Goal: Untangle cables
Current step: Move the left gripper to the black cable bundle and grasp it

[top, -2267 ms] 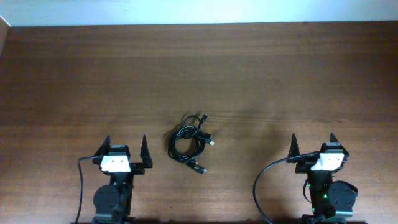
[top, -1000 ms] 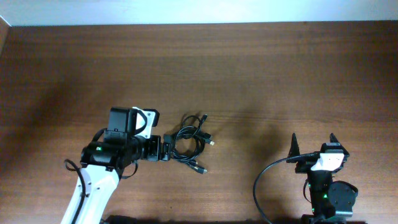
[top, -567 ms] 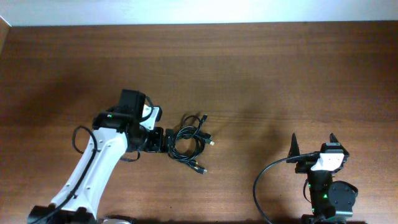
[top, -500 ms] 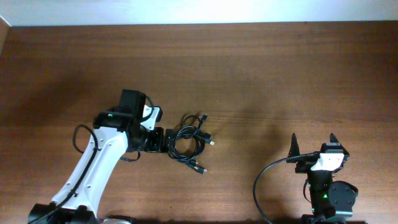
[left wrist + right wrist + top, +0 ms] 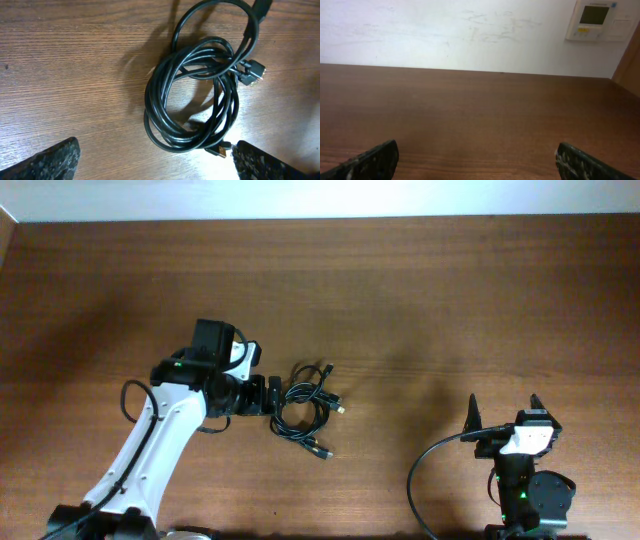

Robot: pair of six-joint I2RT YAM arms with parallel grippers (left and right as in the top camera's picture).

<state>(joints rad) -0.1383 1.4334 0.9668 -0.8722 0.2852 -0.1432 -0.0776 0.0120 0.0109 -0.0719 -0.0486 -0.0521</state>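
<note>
the cables (image 5: 222, 62) are being seen coiled in one tangled bundle on the wooden table (image 5: 400, 300), near its middle. the left gripper (image 5: 272, 393) is being held just beside the coil's left edge, fingers spread wide. the right gripper (image 5: 503, 408) is being held well apart at the near right edge, fingers likewise apart.

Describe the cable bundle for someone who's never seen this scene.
On the wooden table, look just left of centre, beside the open left gripper. The cables are a small black coil of thin loops with plug ends, about as thick as the wires fixed to the arms.
</note>
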